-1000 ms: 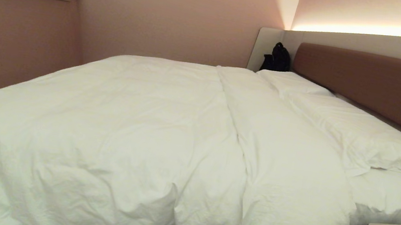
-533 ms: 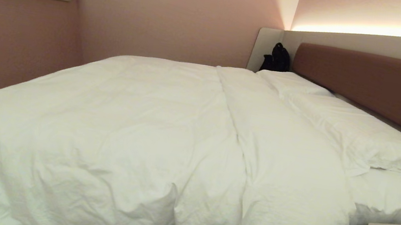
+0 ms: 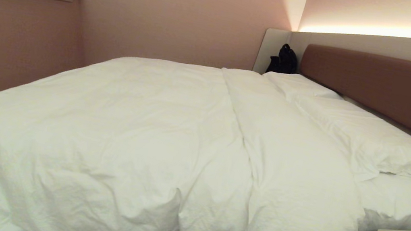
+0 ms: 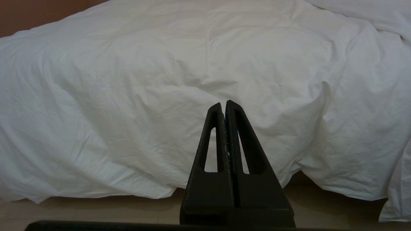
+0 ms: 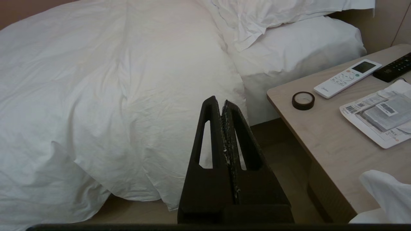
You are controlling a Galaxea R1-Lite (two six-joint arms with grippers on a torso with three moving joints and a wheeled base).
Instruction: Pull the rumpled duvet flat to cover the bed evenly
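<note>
Left gripper point(image 4: 223, 104), right gripper point(image 5: 219, 102): black wedge fingers pressed together, empty, short of the bedside. Puffy wrinkled white duvet point(image 3: 153, 136): spread across the white-sheeted bed point(image 3: 399, 209), edge overhanging. Flat white pillows point(image 3: 369, 140); reddish-brown padded headboard point(image 3: 388, 90).

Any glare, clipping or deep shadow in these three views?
Head view: the light strip above the headboard is blown out; the duvet is evenly lit, its creases readable. Left wrist view: the left hand is a near-black silhouette against the duvet, soft shadow beneath the duvet's hem. Right wrist view: the right hand is equally dark; no glare on the side table.
</note>
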